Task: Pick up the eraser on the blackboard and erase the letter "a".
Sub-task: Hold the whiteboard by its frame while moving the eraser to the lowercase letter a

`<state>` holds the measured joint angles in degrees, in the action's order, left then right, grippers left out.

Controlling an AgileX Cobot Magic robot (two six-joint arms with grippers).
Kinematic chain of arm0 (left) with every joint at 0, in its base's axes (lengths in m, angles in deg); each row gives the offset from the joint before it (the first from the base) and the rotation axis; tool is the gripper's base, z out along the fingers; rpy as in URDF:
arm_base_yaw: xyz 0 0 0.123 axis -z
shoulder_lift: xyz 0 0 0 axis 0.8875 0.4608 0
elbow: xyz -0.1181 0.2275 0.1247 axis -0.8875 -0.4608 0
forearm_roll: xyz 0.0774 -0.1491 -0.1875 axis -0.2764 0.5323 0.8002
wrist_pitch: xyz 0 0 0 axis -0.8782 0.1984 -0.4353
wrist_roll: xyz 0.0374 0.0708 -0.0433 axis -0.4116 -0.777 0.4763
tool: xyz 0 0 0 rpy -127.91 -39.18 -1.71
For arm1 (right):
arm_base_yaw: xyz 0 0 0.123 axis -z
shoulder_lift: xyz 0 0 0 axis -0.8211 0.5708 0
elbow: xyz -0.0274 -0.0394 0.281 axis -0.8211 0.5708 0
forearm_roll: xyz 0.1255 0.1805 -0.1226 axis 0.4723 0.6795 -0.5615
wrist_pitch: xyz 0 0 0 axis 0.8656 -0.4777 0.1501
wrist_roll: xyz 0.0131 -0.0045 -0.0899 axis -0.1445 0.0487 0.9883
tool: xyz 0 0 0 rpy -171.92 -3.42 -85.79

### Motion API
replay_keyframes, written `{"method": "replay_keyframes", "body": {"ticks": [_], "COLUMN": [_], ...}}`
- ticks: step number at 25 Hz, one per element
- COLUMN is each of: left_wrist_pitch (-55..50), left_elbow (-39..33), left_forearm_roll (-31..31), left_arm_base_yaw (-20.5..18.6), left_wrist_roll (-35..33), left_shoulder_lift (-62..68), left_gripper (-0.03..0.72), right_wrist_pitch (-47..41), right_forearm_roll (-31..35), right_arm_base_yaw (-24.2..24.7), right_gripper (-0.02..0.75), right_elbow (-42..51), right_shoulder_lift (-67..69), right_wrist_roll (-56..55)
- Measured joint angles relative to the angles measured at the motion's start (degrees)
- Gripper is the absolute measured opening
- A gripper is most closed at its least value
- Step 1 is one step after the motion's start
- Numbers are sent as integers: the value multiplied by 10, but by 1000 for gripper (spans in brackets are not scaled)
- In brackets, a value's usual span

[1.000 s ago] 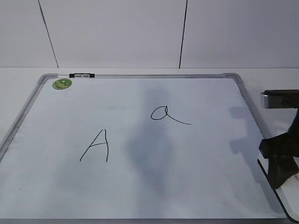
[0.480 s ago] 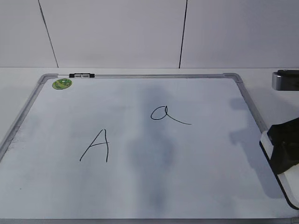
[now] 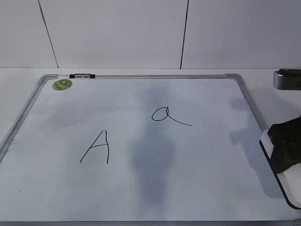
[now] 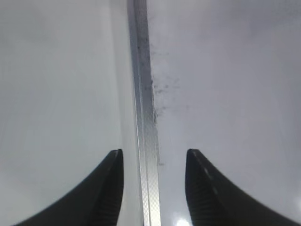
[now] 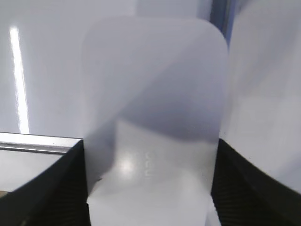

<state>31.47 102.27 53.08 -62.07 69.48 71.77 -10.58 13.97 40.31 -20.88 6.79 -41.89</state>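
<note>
— Where is the eraser (image 5: 153, 108)?

— Pinched in my right tool (image 5: 150, 188). My two dark fingers (image 5: 56, 188) press its long sides, and it juts out ahead of them, white face toward my wrist camera. From outside, that tool (image 3: 284, 146) sits at the right edge of the blackboard (image 3: 28, 113), by the near right part of the frame, with the eraser's white edge (image 3: 266, 140) showing at its left.

— And your left tool (image 4: 153, 188)?

— Spread, gripping nothing, straddling the board's aluminium frame rail (image 4: 143, 117).

— What lies further out?

— The capital "A" (image 3: 96, 147) left of centre, the letter "a" (image 3: 167, 115) beyond it, unsmudged. At the far left corner, a green sticker (image 3: 62, 84). The board lies on the white desk (image 3: 19, 75).
</note>
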Motion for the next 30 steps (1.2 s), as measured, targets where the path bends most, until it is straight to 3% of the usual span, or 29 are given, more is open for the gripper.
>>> {"method": "replay_keyframes", "body": {"ticks": [16,23,30], "left_wrist_pitch": [34,22,21], "left_elbow": [98,113,116], "left_forearm_roll": [7,67,98], "left_arm_base_yaw": [-20,-49,-53], "left_wrist_roll": [-41,-109,-135], "left_shoulder_lift": [167,197,218], "left_gripper": [243,241,237], "right_wrist_pitch": [17,17,18], "right_forearm_roll": [1,1,4], "right_arm_base_yaw": [0,0,0], "right_gripper": [571,571,571], "right_elbow": [0,0,0], "right_shoulder_lift": [0,0,0], "right_wrist_roll": [14,20,21]}}
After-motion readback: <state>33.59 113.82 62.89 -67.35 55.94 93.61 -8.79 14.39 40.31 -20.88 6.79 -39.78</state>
